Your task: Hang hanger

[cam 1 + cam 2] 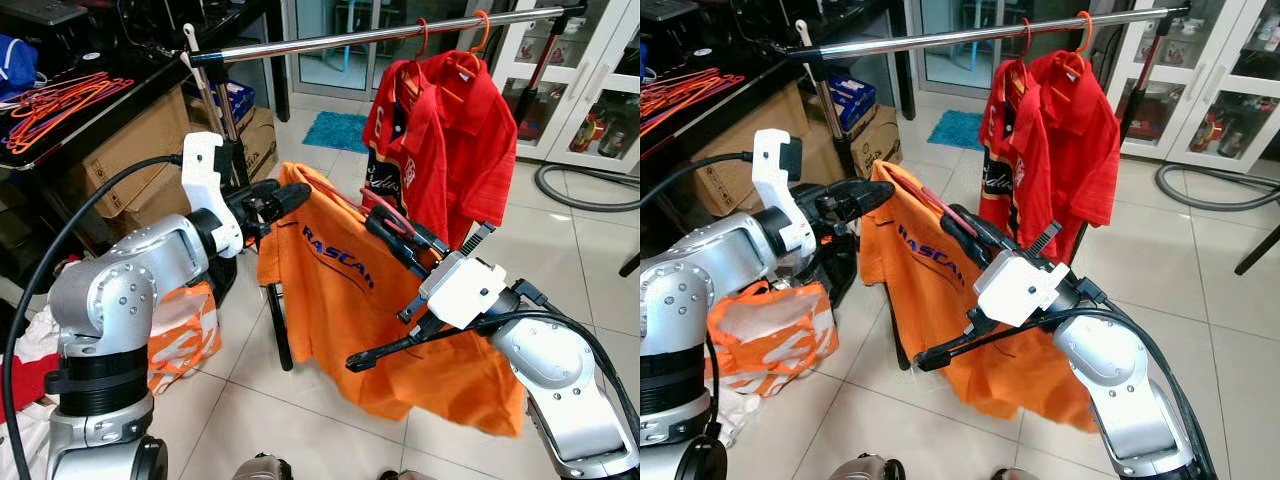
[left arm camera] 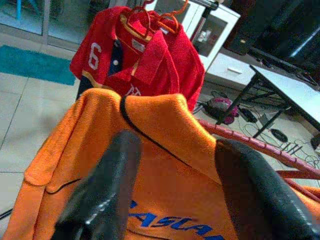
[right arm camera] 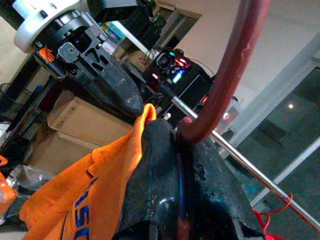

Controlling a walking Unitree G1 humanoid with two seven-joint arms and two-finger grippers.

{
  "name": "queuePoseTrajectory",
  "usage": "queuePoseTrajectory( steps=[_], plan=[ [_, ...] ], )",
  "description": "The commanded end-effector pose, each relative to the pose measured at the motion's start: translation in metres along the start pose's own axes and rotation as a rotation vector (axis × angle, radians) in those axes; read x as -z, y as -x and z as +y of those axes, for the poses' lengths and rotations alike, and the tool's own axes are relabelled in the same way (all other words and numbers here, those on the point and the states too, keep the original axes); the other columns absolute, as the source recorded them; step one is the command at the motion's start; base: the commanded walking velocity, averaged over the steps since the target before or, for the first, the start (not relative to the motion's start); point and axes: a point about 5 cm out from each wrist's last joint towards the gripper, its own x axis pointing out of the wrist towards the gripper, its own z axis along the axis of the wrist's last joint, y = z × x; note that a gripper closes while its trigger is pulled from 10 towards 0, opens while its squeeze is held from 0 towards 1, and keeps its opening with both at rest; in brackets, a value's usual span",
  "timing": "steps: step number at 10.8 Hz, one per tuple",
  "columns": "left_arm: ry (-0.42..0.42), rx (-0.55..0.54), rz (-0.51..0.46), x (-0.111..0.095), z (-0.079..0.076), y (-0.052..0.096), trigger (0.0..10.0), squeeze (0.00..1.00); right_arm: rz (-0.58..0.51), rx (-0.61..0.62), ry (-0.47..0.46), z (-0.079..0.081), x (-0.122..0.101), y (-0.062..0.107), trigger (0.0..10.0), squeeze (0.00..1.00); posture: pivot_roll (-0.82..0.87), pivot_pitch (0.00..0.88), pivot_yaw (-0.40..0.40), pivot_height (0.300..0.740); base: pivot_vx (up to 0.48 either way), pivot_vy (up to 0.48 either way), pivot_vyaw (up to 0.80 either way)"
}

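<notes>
Holding an orange shirt (image 1: 340, 300) on its red hanger (image 1: 345, 203) below the rail (image 1: 380, 35).
Right gripper (image 1: 400, 232) clamps the stiff, slippery hanger wire near the hook; left gripper (image 1: 285, 197), parted, is at the limp shoulder.

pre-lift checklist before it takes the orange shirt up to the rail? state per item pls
1. Right end effector shut on the red hanger: ok.
2. Left end effector open at the orange shirt shoulder, not gripping: ok.
3. Shirt seated on hanger: cannot tell.
4. Free space on the rail left of the red shirts: ok.
5. Hook below rail, not yet engaged: not ok.
</notes>
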Motion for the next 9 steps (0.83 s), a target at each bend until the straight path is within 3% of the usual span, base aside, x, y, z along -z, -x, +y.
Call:
queuePoseTrajectory(
  steps=[1,2,3,8,9],
  plan=[
    [-0.021,0.011,-0.014,-0.004,-0.002,0.000,9.6,0.00,-0.056,0.018,0.035,-0.006,-0.008,-0.005,10.0,0.00,-0.01,0.041,0.083,0.740,0.000,0.000,0.00],
    [-0.007,0.033,-0.015,-0.003,-0.004,-0.001,10.0,0.00,-0.054,0.014,0.035,-0.005,-0.008,-0.005,10.0,0.00,-0.01,0.039,0.082,0.740,0.000,0.000,0.00],
    [-0.013,0.034,0.004,0.000,-0.004,-0.003,10.0,1.00,-0.057,0.005,0.037,-0.003,-0.008,-0.005,10.0,0.00,-0.01,0.042,0.081,0.740,0.000,0.000,0.00],
    [-0.079,-0.098,0.043,0.006,0.007,-0.015,10.0,1.00,-0.084,-0.005,0.025,0.001,-0.015,-0.009,10.0,0.00,-0.02,0.048,0.097,0.740,0.000,0.000,0.00],
    [-0.078,-0.108,0.044,0.006,0.008,-0.017,10.0,0.22,-0.088,-0.012,0.026,0.002,-0.017,-0.009,10.0,0.00,-0.02,0.048,0.097,0.740,0.000,0.000,0.00]
  ],
)
